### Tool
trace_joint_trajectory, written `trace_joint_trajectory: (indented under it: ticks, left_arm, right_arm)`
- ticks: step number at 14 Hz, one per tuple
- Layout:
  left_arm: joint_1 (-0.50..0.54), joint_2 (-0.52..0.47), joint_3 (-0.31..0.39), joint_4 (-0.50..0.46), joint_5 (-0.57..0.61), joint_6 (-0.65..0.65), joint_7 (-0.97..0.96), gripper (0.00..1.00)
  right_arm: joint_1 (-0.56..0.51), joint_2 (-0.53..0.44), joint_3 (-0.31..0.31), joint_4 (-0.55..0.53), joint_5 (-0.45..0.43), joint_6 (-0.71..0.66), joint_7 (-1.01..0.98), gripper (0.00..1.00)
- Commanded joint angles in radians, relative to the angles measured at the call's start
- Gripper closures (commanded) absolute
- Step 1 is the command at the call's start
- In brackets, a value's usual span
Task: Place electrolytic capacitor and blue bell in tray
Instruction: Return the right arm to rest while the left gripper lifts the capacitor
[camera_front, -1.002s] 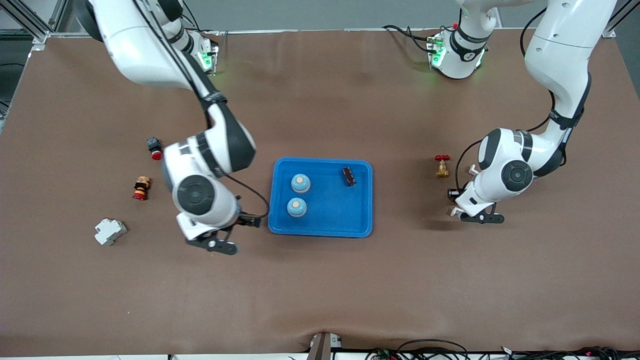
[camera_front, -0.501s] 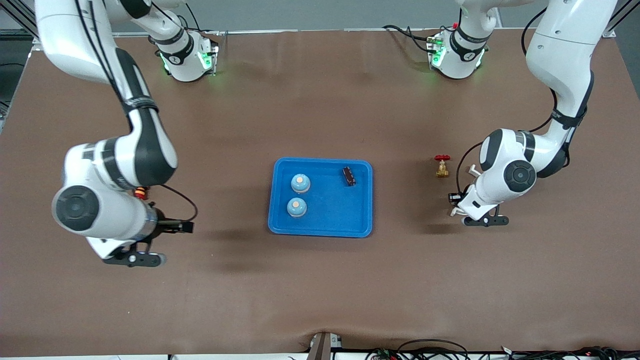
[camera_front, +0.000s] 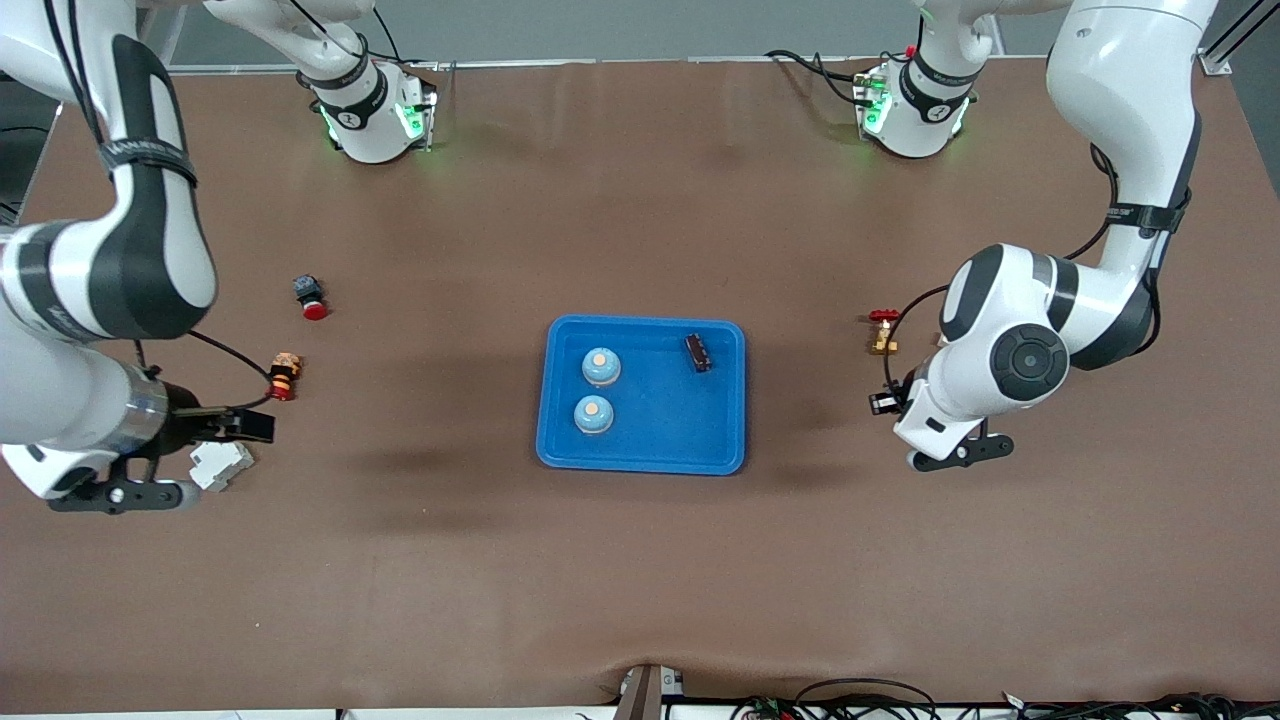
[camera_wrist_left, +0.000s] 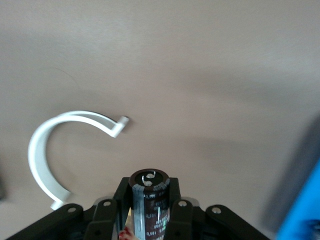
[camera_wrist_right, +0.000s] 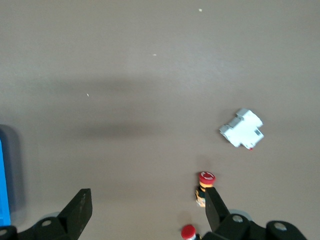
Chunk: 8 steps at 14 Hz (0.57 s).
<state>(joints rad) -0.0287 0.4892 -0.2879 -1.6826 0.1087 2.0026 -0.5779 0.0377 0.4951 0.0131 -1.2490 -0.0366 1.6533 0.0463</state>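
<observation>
Even overhead light leaves soft arm shadows on the matte counter (camera_front: 640, 560); the wrist views look hazy, blurred at their edges.

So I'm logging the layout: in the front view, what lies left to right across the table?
White breaker → orange button → red button → two bells → capacitor, all three in the tray → brass valve.

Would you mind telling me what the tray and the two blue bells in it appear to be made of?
The tray looks like moulded plastic: uniform bright blue, rounded corners, a raised rim, a soft sheen. The blue bells are smooth glossy domes, perhaps painted metal or plastic; each has a pale orange button on top, likely plastic.
</observation>
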Motion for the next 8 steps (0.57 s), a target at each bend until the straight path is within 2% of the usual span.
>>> trace_joint_trajectory:
  ticks: [1, 5, 6, 8]
  left_arm:
    - [-0.039, 0.025, 0.000, 0.061, -0.027, -0.022, -0.170, 1.00]
    - [-0.149, 0.112, 0.001, 0.194, -0.050, -0.019, -0.503, 1.00]
    - [-0.166, 0.138, 0.001, 0.228, -0.049, -0.019, -0.542, 1.00]
    - [-0.210, 0.155, 0.004, 0.238, -0.044, -0.008, -0.591, 1.00]
  right_arm:
    - [-0.019, -0.087, 0.018, -0.049, -0.003, -0.036, -0.010, 0.00]
    - [-0.039, -0.174, 0.018, -0.049, -0.003, -0.110, -0.006, 0.00]
    - [-0.044, -0.193, 0.018, -0.050, -0.003, -0.130, -0.005, 0.00]
    - [-0.047, -0.242, 0.018, -0.070, -0.003, -0.147, 0.003, 0.00]
